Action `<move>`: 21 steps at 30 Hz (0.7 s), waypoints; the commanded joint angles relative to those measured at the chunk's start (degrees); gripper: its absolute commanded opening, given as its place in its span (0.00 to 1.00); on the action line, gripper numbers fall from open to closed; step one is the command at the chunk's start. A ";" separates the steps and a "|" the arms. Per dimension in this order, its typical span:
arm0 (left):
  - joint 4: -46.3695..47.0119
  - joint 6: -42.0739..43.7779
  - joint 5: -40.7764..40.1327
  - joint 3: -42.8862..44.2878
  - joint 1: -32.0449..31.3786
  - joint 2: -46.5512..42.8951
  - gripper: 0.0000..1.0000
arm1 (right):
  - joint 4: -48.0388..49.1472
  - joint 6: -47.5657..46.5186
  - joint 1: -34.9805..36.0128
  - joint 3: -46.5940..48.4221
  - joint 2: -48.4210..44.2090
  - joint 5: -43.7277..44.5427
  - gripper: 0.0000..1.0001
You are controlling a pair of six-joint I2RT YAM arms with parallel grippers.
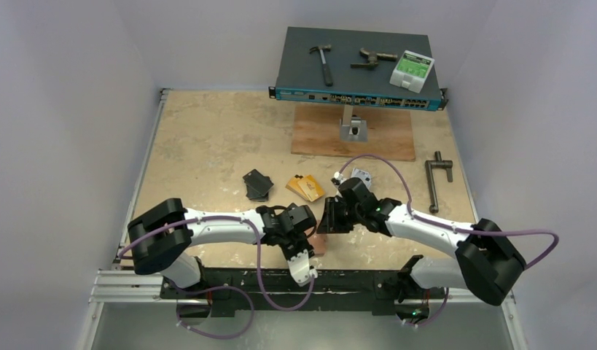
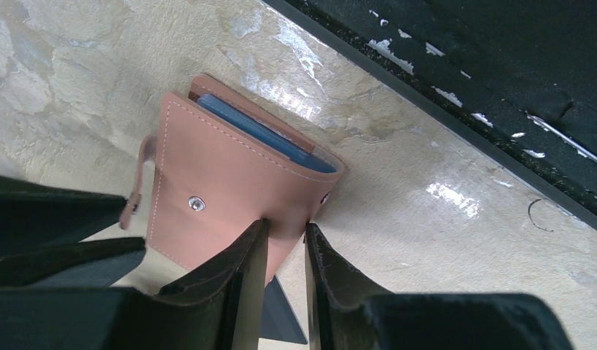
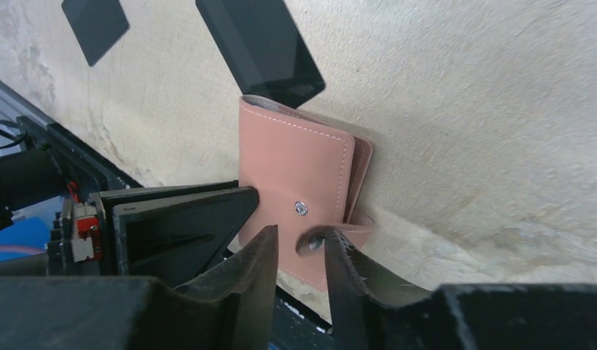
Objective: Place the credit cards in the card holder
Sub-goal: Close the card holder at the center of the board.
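Note:
The salmon-pink card holder [image 2: 222, 175] is at the table's near edge, and my left gripper [image 2: 286, 226] is shut on its lower corner. A dark blue-looking card [image 2: 266, 135] sits inside its open edge. My right gripper [image 3: 300, 233] is open, and the holder's [image 3: 295, 168] snap tab [image 3: 350, 227] lies just past its right fingertip. A black card [image 3: 259, 44] shows beyond the holder's top edge; I cannot tell whether it is inside. From above, both grippers [image 1: 307, 240] [image 1: 328, 219] meet over the holder [image 1: 321, 243]. Black [image 1: 257, 184], orange-gold [image 1: 305, 188] and silver [image 1: 361, 175] credit cards lie behind.
A network switch [image 1: 357, 73] on a stand carries a hammer [image 1: 321, 62], pliers [image 1: 372, 58] and a white-green box [image 1: 412, 69] at the back. A wooden board [image 1: 383, 135] lies under it. A metal tool [image 1: 435, 182] lies at the right. The black front rail [image 2: 463, 87] borders the table.

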 commanded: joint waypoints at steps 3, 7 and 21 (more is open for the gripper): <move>-1.10 -1.44 2.10 0.85 -0.12 1.33 0.22 | -8.26 -2.00 0.22 4.73 -4.06 6.75 0.32; -0.84 -1.70 2.03 1.07 0.03 1.38 0.22 | -8.72 -1.92 0.71 5.72 -3.65 7.14 0.31; -0.59 -2.16 1.45 1.25 0.05 1.56 0.21 | -17.23 -3.21 4.94 11.88 1.21 13.44 0.25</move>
